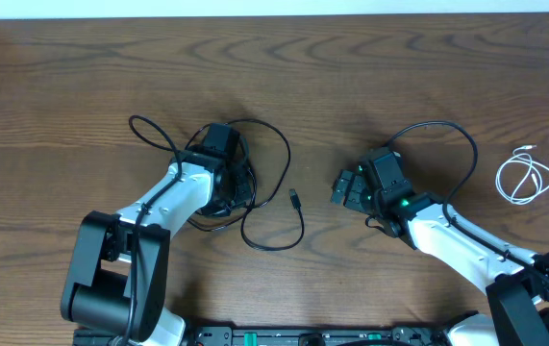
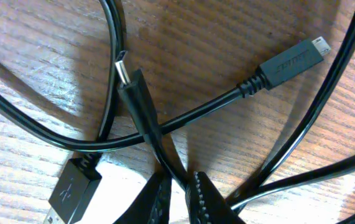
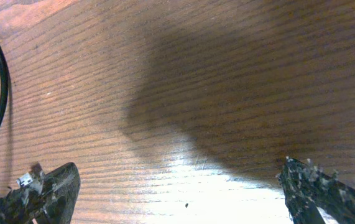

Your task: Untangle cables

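while the right gripper point(image 1: 341, 187) hangs over the wood with its fingers spread wide and nothing between them, the left gripper point(image 2: 180, 182) is down in the tangle of black cables point(image 1: 264, 207), left of the middle of the table point(image 1: 370, 77). its two fingers are pinched together on one black cable, a little behind its small plug point(image 2: 122, 65). a second black cord crosses that one and ends in a flat plug point(image 2: 292, 59). a usb plug point(image 2: 71, 190) lies just beside the fingers. the white cable point(image 1: 526, 178) lies coiled alone near the right edge, well apart from the tangle.
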You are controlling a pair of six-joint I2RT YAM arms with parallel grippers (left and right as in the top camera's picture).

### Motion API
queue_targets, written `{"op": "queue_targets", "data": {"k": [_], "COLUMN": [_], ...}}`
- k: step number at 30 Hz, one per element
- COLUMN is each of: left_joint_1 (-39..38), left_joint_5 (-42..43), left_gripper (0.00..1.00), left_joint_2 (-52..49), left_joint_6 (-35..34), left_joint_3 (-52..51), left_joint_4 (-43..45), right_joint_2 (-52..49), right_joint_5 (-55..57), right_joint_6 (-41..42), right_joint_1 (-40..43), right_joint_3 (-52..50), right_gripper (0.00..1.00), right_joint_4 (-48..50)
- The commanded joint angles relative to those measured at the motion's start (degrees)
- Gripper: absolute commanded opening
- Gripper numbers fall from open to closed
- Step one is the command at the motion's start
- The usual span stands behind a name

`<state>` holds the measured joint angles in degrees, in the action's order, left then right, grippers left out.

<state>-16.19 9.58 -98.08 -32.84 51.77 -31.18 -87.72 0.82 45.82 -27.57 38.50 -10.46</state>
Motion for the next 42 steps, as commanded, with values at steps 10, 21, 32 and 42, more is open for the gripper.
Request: {"op": "queue_targets", "data": {"k": [10,21,32,42], "left_joint_1": [1.70,1.53,-4.35,-11.56], "left_joint_5": [-0.22,-3.78,-2.43,4.24], "left_gripper": [0.25,0.25,0.25,0.24], "left_joint_2": [-1.77,-1.90,-1.90,-1.90], "left_joint_6": [-0.04,-0.11,-0.11,-0.04], "left_joint_3": [0.44,-0.72,-4.04,-4.04], "left_joint_4": [10.54,14.08,11.06,0.00], "right_joint_2": [0.61,0.61,0.61,0.61], "right_joint_5": [0.07,0.09,0.09,0.09], "right_joint_6": [-0.90,-0.90,-0.90,-0.90], "right_joint_1": [0.11,0.11,0.11,0.11], "right_joint_3": [-0.11,-0.11,-0.11,-0.11], "right_gripper": [0.99,0.99,0.99,0.99], "right_joint_4": [-0.02,0.59,0.55,0.39]}}
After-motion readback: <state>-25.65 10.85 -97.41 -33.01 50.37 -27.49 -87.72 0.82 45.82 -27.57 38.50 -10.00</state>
